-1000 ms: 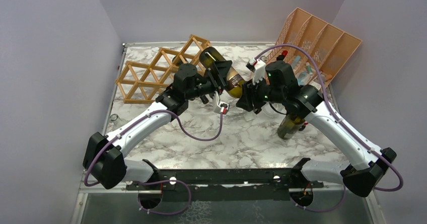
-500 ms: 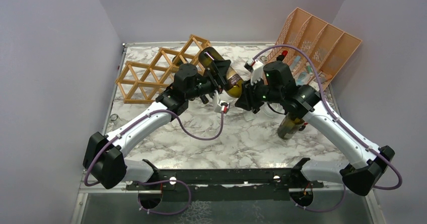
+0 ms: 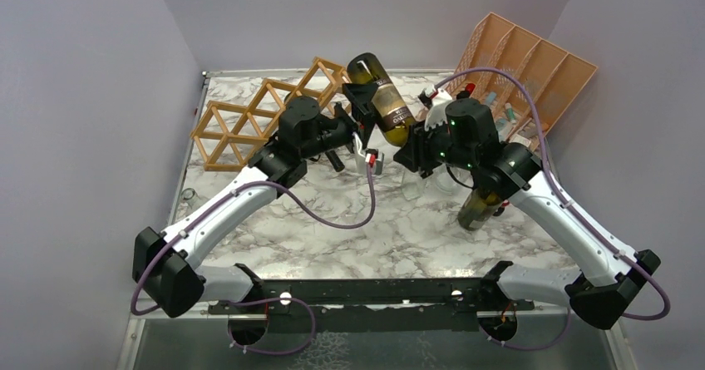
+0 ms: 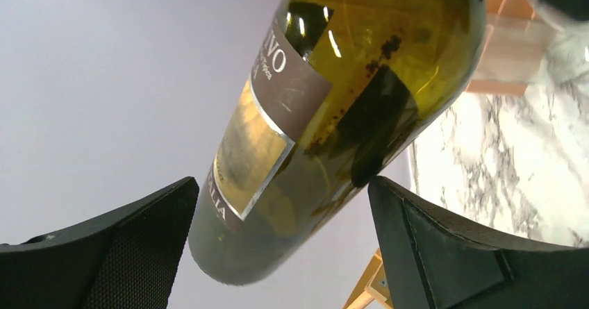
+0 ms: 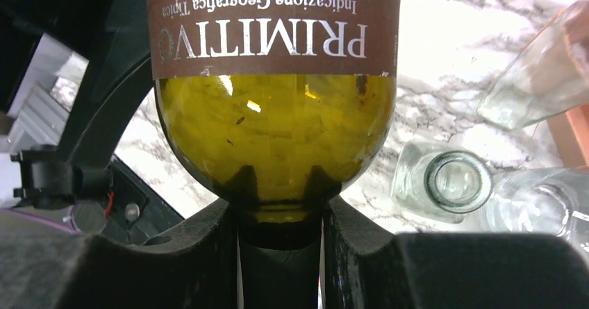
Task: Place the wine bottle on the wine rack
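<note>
Olive-green glass wine bottle with brown label (image 3: 382, 96), aloft just beside the tan wooden lattice wine rack (image 3: 249, 125). The right pincer (image 5: 281, 232) pinches its neck; the left pincer (image 4: 281, 184) stands spread about the body. We judge the bottle rigid, slick and fragile, so the body needs support.

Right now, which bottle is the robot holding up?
Find the wooden rack at the back left. Just right of it, the right claw grips a green bottle by its neck. Only this bottle is tilted in the air, brown label showing.
</note>
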### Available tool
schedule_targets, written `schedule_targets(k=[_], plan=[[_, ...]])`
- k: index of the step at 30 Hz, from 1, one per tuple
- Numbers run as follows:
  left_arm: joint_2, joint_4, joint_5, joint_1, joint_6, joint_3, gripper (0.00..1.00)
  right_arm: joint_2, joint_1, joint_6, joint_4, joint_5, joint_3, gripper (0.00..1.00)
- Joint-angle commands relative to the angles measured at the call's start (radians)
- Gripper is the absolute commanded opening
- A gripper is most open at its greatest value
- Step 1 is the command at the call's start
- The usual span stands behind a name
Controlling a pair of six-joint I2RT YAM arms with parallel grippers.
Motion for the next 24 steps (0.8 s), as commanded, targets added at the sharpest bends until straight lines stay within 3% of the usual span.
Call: schedule_targets(k=[1, 5, 12, 20, 24], plan=[[-0.103, 0.058, 0.031, -0.006, -0.269, 0.021, 0.99, -0.002, -0.001, 0.025, 0.169, 0.049, 0.098, 0.01], [-0.187, 0.273, -0.093, -0.006, -0.506, -0.092, 0.99, 0.014, -0.001, 0.026, 0.191, 0.019, 0.118, 0.01], [-0.304, 0.294, -0.354, -0.007, -0.748, -0.021, 0.99, 0.05, -0.001, 0.02, 0.223, -0.044, 0.118, 0.01], [-0.334, 0.277, -0.841, -0.007, -1.241, 0.043, 0.99, 0.117, 0.021, 0.026, 0.267, -0.231, 0.079, 0.01], [-0.388, 0.211, -0.963, -0.007, -1.414, -0.004, 0.96, 0.143, 0.102, 0.014, 0.286, -0.223, 0.038, 0.01]])
